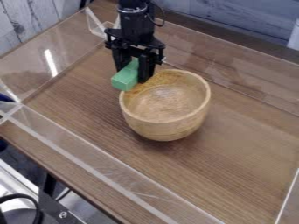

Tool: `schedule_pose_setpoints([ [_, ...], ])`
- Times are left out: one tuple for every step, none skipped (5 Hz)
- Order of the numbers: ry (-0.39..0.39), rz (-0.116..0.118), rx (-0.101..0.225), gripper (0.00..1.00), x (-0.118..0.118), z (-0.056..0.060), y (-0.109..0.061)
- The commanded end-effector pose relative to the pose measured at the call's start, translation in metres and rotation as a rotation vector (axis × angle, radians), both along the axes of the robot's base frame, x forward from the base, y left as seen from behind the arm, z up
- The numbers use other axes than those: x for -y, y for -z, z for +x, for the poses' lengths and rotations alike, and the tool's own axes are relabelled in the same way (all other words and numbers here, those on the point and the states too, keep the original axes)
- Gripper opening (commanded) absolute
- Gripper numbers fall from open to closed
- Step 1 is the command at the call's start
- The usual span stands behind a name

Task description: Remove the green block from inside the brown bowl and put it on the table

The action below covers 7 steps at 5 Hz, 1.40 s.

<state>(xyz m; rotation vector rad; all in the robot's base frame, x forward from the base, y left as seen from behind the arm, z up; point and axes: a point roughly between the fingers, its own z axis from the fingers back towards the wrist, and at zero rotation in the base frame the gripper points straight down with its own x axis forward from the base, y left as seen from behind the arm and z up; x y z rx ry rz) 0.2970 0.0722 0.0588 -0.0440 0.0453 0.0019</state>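
My black gripper [132, 70] points straight down at the far left rim of the brown bowl [166, 107] and is shut on the green block [125, 78]. The block hangs tilted between the fingers, just outside and above the bowl's rim, over the table [82, 96]. The bowl is a round light-tan wooden one tipped with its near side raised near the middle of the table, and its inside holds nothing that I can see.
Clear acrylic walls [47, 61] edge the wood-grain tabletop on all sides. Bare tabletop lies left of the bowl and to its right and front [246, 149].
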Motion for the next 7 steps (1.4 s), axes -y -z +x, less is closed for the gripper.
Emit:
schedule_pose_setpoints([
  [0.024,0.008,0.019,0.00,0.008,0.006,-0.001],
  [0.026,0.010,0.015,0.00,0.009,0.006,0.001],
  [0.031,0.013,0.006,0.00,0.009,0.006,0.006],
  [0.038,0.018,-0.009,0.00,0.010,0.005,0.013],
  [0.058,0.020,-0.022,0.00,0.015,0.001,0.019],
  [0.097,0.015,-0.028,0.00,0.030,-0.004,0.025],
  [0.114,0.015,-0.037,0.00,0.036,-0.005,0.031],
])
